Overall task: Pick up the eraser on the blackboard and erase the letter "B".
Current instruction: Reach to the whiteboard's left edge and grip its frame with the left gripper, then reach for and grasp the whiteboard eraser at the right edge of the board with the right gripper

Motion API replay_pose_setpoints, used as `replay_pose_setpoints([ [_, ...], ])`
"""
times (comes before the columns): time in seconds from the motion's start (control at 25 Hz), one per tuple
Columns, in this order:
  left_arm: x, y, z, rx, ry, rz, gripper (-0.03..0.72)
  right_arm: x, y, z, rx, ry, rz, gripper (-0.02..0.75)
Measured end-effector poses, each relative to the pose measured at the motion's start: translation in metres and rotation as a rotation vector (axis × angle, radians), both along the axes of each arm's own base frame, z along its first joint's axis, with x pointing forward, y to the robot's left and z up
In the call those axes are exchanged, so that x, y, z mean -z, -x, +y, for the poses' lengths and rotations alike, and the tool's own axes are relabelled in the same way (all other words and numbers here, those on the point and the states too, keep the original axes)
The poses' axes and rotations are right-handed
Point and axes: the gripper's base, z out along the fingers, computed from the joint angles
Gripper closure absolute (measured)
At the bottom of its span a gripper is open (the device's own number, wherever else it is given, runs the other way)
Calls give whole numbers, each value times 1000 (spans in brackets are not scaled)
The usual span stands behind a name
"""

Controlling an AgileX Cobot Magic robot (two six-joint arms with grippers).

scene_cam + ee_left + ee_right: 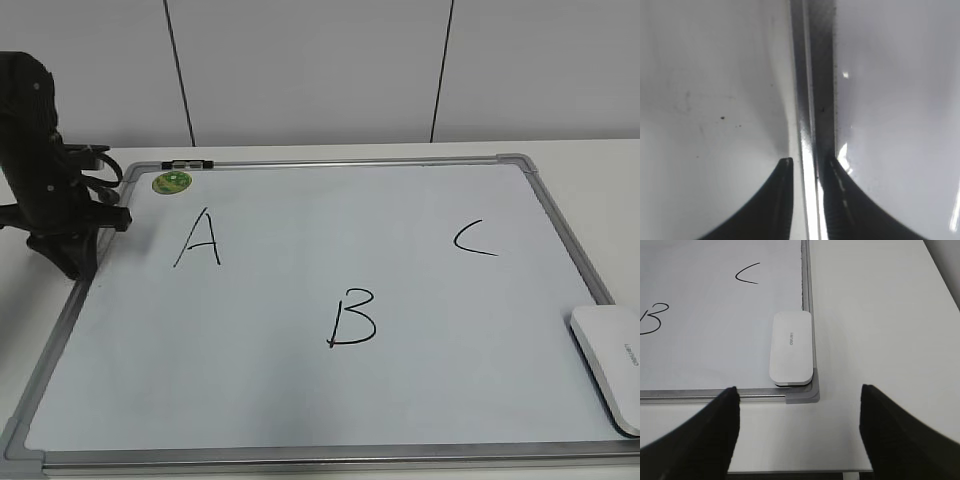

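Note:
The blackboard (420, 390) lies flat on the white table, with a black "A" (200, 240), the letter "B" (352, 318) and a "C" (475, 238) on it. The white eraser (610, 365) lies on the board's near right corner. In the right wrist view the eraser (791, 347) lies just ahead of my right gripper (799, 388), which is wide open and empty above the table; the letter "B" (651, 318) is at the left edge. My left gripper (809, 161) is closing around the board's metal frame (807, 100) at its left edge (75, 268).
A green sticker (171, 182) and a small black-and-white clip (187, 163) sit at the board's far left corner. White table (880, 315) extends to the right of the board. A wall stands behind the table.

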Motion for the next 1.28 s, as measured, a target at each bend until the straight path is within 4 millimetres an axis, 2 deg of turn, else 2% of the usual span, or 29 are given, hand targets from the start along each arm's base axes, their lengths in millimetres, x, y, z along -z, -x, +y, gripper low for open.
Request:
replay_pose_setpoints([
  [0.08, 0, 0, 0, 0, 0, 0, 627, 0, 0, 0, 0, 0, 0, 184],
  [0.16, 0, 0, 0, -16, 4, -1, 664, 0, 0, 0, 0, 0, 0, 183],
  [0.68, 1, 0, -1, -25, 9, 2, 668, 0, 0, -1, 4, 6, 0, 183],
  [0.8, 1, 0, -1, -25, 9, 2, 668, -5, -4, -3, 19, 28, 2, 183],
  [1.04, 1, 0, -1, -25, 9, 2, 668, -23, -39, -4, 21, 39, 124, 184],
  [1.24, 1, 0, -1, -25, 9, 2, 669, -25, -78, -1, 3, 7, 298, 184],
  [1.28, 1, 0, -1, -25, 9, 2, 669, -25, -81, -1, 0, -2, 309, 184],
])
